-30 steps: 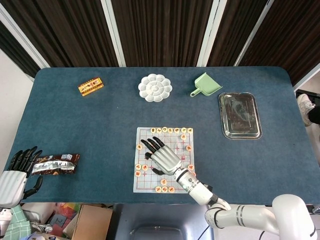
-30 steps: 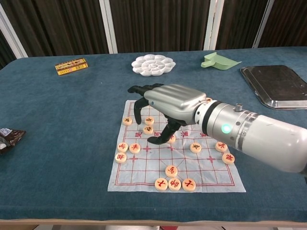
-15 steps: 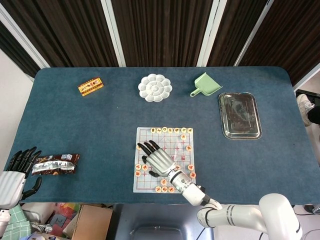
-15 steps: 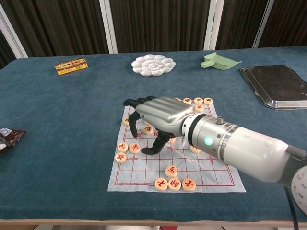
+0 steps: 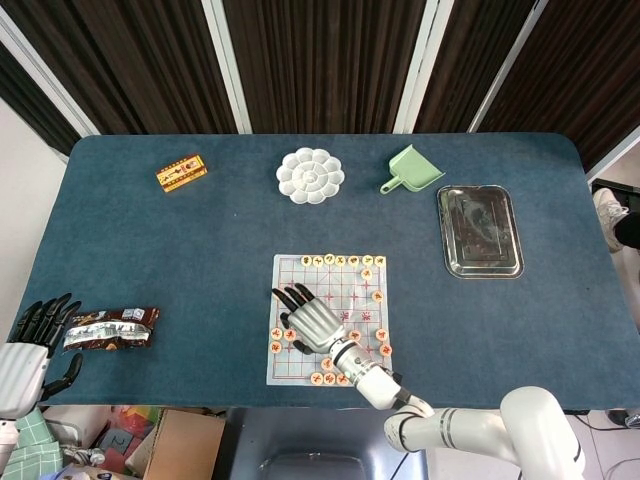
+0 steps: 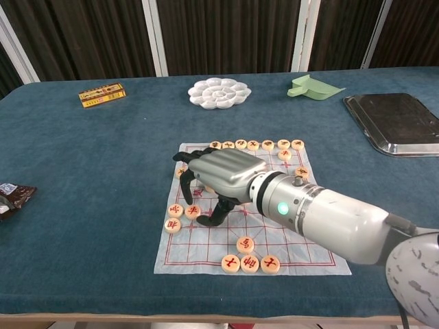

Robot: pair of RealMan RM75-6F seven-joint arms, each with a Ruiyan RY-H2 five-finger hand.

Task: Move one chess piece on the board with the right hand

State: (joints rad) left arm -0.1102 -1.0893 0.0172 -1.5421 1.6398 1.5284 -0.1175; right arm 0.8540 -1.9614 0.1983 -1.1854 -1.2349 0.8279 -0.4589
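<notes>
A pale chess board (image 5: 352,287) (image 6: 199,248) lies at the table's front middle, with round wooden pieces along its edges. My right hand (image 5: 308,318) (image 6: 221,174) hovers low over the board's left side, palm down, fingers curled downward and apart. Its dark fingertips (image 6: 184,195) hang just above the left column, and the thumb reaches down beside a piece (image 6: 193,211). I see nothing clearly pinched. Two more pieces (image 6: 174,216) lie just left of the hand. My left hand (image 5: 28,352) hovers above the front left corner, fingers spread and empty.
A brown snack packet (image 5: 110,328) lies beside the left hand. At the back are a yellow box (image 5: 181,172), a white flower-shaped palette (image 5: 310,175) and a green dustpan (image 5: 412,168). A metal tray (image 5: 479,231) sits to the right.
My right hand has drawn back toward the front left part of the board and sunk lower over the left-side pieces. The left hand has stayed put.
</notes>
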